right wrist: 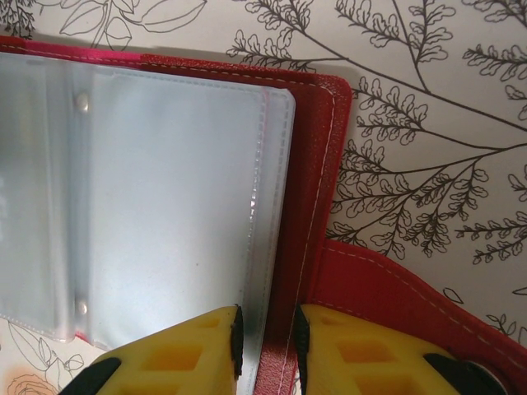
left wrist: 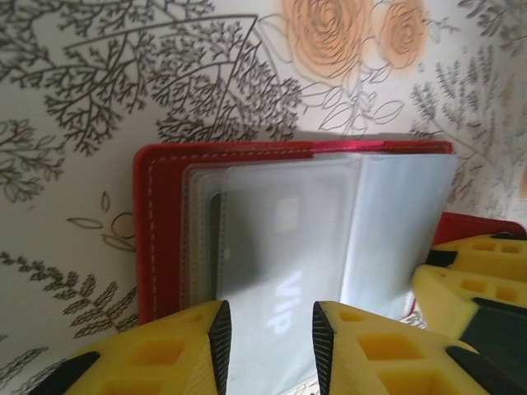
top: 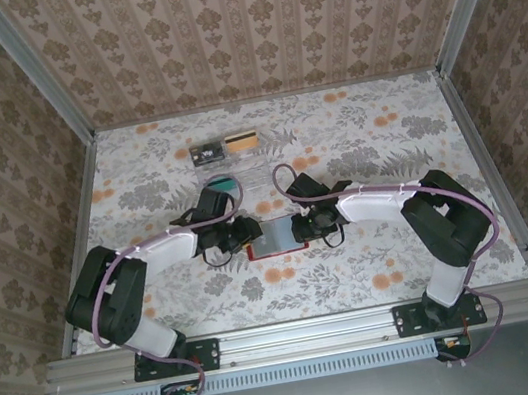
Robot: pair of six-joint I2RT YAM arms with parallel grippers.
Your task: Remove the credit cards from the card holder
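Basically, with the card holder (top: 276,239) spread open under both claws, a VIP card (left wrist: 284,263) is next to be pinched and slid out by the half-open, empty left claw (left wrist: 268,329); the narrowed right claw's (right wrist: 265,329) grip can't be told.

**Enclosure and Work Surface: Condition as Observed**

Three walls (top: 254,17) are papered in beige damask with vertical stripes. The tabletop (top: 415,132) is covered in a white floral print with grey foliage and orange blooms. Aluminium rails (top: 307,330) frame the near edge and the corners. Lighting is even and diffuse, with soft shadows.
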